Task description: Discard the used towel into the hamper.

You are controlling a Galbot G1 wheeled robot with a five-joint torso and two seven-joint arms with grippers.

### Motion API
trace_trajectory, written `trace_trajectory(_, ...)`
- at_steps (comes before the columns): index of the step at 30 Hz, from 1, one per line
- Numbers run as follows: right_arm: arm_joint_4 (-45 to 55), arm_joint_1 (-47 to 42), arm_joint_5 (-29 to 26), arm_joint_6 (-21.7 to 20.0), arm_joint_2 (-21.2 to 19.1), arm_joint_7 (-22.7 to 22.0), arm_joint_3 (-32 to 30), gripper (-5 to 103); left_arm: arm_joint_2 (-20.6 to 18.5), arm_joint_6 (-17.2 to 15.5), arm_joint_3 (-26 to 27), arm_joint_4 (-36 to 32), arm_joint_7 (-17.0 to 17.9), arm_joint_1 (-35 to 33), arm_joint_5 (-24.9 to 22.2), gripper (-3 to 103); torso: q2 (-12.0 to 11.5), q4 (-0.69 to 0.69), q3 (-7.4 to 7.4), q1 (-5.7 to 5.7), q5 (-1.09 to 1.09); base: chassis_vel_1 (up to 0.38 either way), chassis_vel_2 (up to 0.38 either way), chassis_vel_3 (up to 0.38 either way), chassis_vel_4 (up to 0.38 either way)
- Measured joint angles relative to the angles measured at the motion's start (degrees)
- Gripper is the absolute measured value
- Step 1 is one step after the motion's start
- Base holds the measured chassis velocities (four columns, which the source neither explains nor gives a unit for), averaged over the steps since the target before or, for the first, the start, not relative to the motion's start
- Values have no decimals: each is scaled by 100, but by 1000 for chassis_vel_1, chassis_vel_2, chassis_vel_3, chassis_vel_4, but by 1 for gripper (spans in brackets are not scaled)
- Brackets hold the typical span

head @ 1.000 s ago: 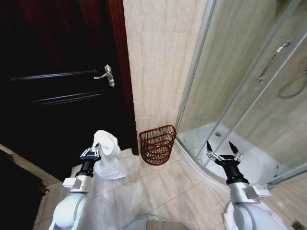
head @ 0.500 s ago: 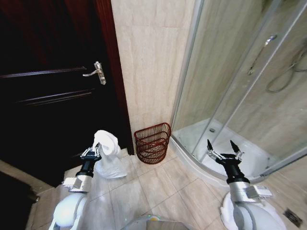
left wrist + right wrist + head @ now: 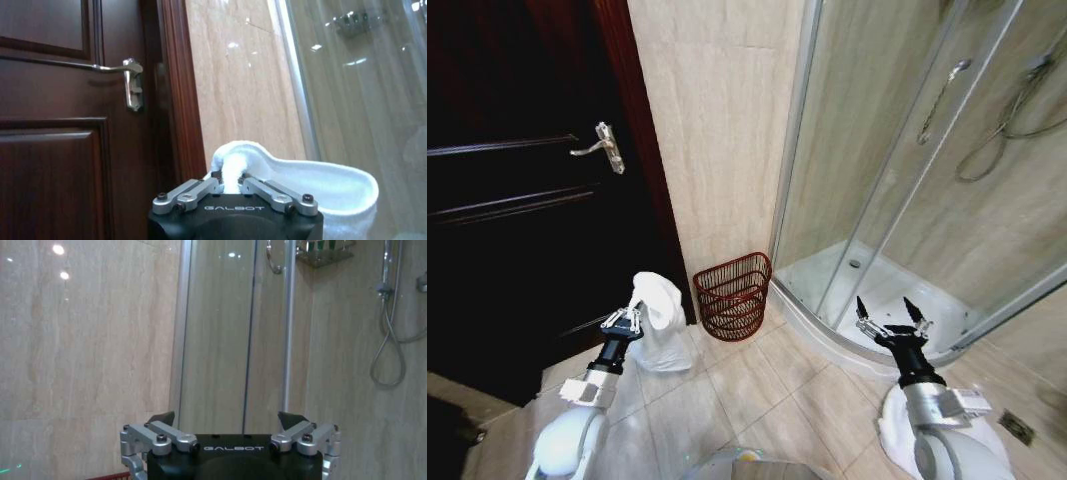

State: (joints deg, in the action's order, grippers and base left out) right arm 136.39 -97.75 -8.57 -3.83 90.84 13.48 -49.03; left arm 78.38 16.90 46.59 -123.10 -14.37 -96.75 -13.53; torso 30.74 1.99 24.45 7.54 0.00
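Towel (image 3: 659, 318) hangs pinched in our left gripper (image 3: 632, 317), just beside the hamper (image 3: 732, 296) on the floor by the wall, not yet over it. Our right gripper (image 3: 892, 318) waits spread wide and empty. The drop remains.

The hamper (image 3: 731, 297) is placed on the floor against the wall (image 3: 717, 130), between the door (image 3: 517, 190) on the left and the shower cabin (image 3: 907, 200) on the right. The towel (image 3: 658, 322) is held up by the left gripper (image 3: 624, 321), to the left of the hamper and in front of the door, and it is not in the hamper. The right gripper (image 3: 890, 325) is found far to the right, in front of the shower cabin, well apart from the hamper. The door handle (image 3: 599, 146) is located above the towel
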Motion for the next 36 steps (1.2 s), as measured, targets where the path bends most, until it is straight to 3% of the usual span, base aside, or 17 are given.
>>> trace_trajectory(15, -60, 20, 46, 38, -3, 8, 10, 100, -22, 3, -85, 14, -66, 41, 24, 2, 33, 0, 21, 17, 0, -40, 35, 44, -43)
trace_trajectory(23, -103, 24, 46, 73, -12, -8, 37, 100, -209, -348, -386, -88, 164, 373, 35, 2, 48, 0, 27, 19, 0, -4, 6, 8, -5)
trace_trajectory(25, -152, 62, 56, 70, -32, -15, 47, 100, -423, -594, -522, -218, 322, 626, -89, 2, 51, -2, 29, 20, 0, 0, 0, 0, 0)
trace_trajectory(27, -226, 153, 93, 53, -44, -27, 64, 100, -809, -927, -882, -340, 720, 1068, -427, 2, 54, -1, 31, 22, 2, 0, 0, 0, 0)
trace_trajectory(28, -226, 153, 93, 53, -44, -27, 64, 100, -809, -927, -882, -340, 720, 1068, -427, 2, 54, -1, 31, 22, 2, 0, 0, 0, 0)
trace_trajectory(31, -308, 216, 195, 33, 3, -81, 70, 100, -1536, -1541, -1691, -365, 1383, 2042, -1115, 2, 56, -1, 35, 25, 1, 0, 0, 0, 0)
trace_trajectory(32, -308, 216, 195, 33, 3, -81, 70, 100, -1536, -1541, -1691, -365, 1383, 2042, -1115, 2, 56, -1, 35, 25, 1, 0, 0, 0, 0)
trace_trajectory(34, -347, 276, 281, 20, 58, -105, 67, 100, -2020, -1766, -2192, -137, 1604, 2889, -1533, 2, 59, -1, 36, 26, 0, 0, 0, 0, 0)
trace_trajectory(36, -351, 294, 298, 20, 83, -116, 61, 100, -2173, -1786, -2354, 12, 1649, 3240, -1649, 2, 59, -2, 37, 27, -1, 0, 0, 0, 0)
